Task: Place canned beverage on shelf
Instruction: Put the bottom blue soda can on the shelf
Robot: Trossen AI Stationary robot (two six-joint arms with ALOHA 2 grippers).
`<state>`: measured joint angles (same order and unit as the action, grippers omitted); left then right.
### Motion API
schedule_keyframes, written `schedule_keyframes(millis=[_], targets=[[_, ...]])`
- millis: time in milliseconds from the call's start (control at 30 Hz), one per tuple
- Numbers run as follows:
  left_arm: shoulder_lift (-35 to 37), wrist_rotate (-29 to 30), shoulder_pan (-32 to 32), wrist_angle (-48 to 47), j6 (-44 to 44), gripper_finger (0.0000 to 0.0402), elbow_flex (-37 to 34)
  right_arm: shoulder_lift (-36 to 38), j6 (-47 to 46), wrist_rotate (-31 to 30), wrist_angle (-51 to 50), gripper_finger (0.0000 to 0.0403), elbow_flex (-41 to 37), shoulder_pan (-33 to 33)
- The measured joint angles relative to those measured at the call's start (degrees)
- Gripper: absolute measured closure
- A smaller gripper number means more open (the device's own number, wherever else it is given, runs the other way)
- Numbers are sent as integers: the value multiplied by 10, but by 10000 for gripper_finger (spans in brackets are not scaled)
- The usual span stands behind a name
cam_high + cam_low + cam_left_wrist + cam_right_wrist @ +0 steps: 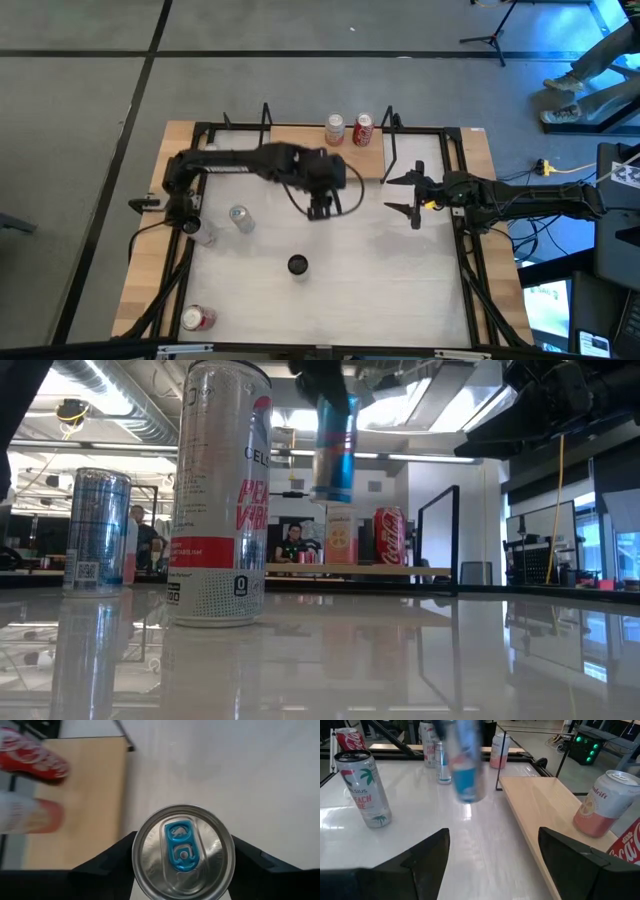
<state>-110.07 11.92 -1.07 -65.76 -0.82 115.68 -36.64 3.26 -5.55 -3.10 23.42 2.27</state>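
A blue canned beverage (333, 450) with a silver top and blue tab (182, 851) hangs in the air over the middle of the table, with my left gripper (320, 207) shut on it. The shelf (300, 138), a light-wood board with black rod uprights, lies at the table's far edge. A pale peach can (334, 129) and a red can (363, 129) stand upright on it. My right gripper (415, 195) waits open at the right, above the table, with nothing between its fingers. My left gripper pinches the can's upper wall, just below the rim (137, 845), between its two fingers (112, 860), one on each side. The fingers come from above, slanting down. The can hangs nearly upright below them, top up, lifted clear of the table.
A tall white-and-red can (218, 500) stands near the front of the table, and a silver can (238, 218) to the left. Another can (205, 235) stands by the left arm's base. A red can (197, 318) stands in the near left corner of the white table top.
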Motion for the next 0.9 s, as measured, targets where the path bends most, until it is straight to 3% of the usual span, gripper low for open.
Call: schedule_keyframes(millis=[133,633,900], targets=[[7,-4,-49,-9,-58,179,0,0,0,0,-1,102,0,0],[11,-108,-269,-3,-200,179,0,0,2,-1,0,102,0,0],[-13,-202,-348,34,-311,179,0,0,0,-44,7,102,0,0]])
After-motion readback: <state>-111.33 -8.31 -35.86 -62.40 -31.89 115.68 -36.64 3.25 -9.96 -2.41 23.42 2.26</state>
